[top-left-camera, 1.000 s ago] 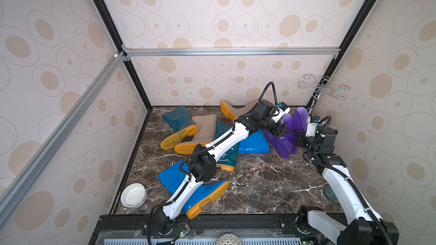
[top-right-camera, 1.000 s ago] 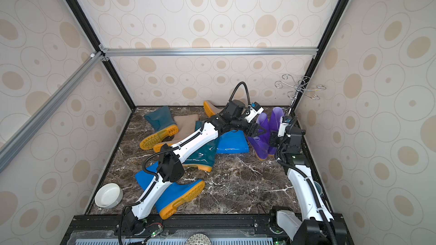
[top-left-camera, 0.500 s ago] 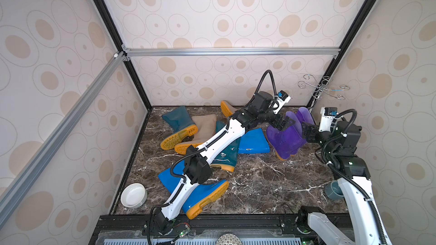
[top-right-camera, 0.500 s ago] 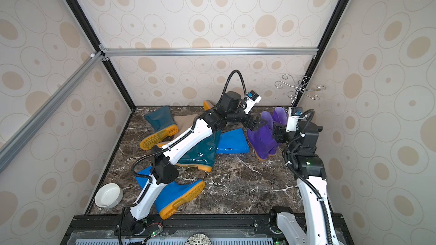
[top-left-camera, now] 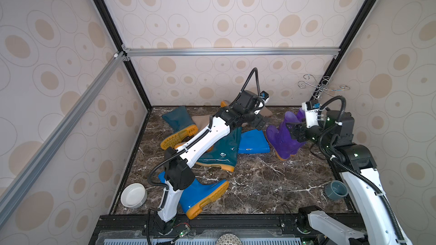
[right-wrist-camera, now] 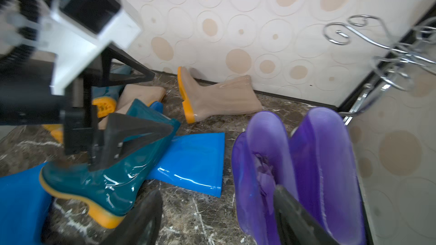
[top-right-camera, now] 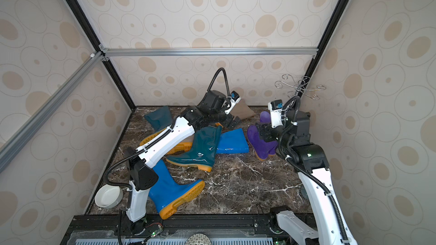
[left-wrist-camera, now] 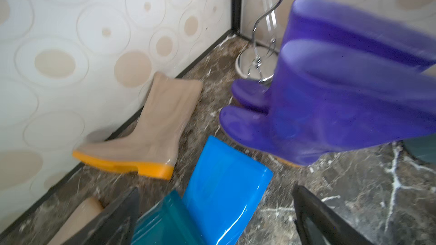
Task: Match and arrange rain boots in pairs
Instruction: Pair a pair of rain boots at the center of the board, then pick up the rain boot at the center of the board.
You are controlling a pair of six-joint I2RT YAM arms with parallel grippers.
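Two purple rain boots (top-left-camera: 282,137) (right-wrist-camera: 323,152) stand upright side by side at the back right. My right gripper (top-left-camera: 295,130) (right-wrist-camera: 217,192) is open; one finger (right-wrist-camera: 295,218) reaches into the nearer purple shaft (right-wrist-camera: 257,147), the other hangs outside it. My left gripper (top-left-camera: 259,122) (left-wrist-camera: 215,190) is open and empty above a flat blue boot (top-left-camera: 253,141) (left-wrist-camera: 226,180) and a teal boot (top-left-camera: 221,152). Another blue boot (top-left-camera: 203,194) lies at the front. A second teal boot (top-left-camera: 177,119) and a beige boot (top-left-camera: 200,121) lie at the back left. Another beige boot (left-wrist-camera: 160,123) lies against the back wall.
A wire rack (top-left-camera: 320,88) stands in the back right corner behind the purple boots. A white bowl (top-left-camera: 133,195) sits at the front left and a grey cup (top-left-camera: 336,189) at the front right. Patterned walls close in the marble floor (top-left-camera: 259,185) on three sides.
My left gripper has opened and drawn back left, away from the purple boots. The right arm has pulled back to the right, and the purple shafts now lean to the right.
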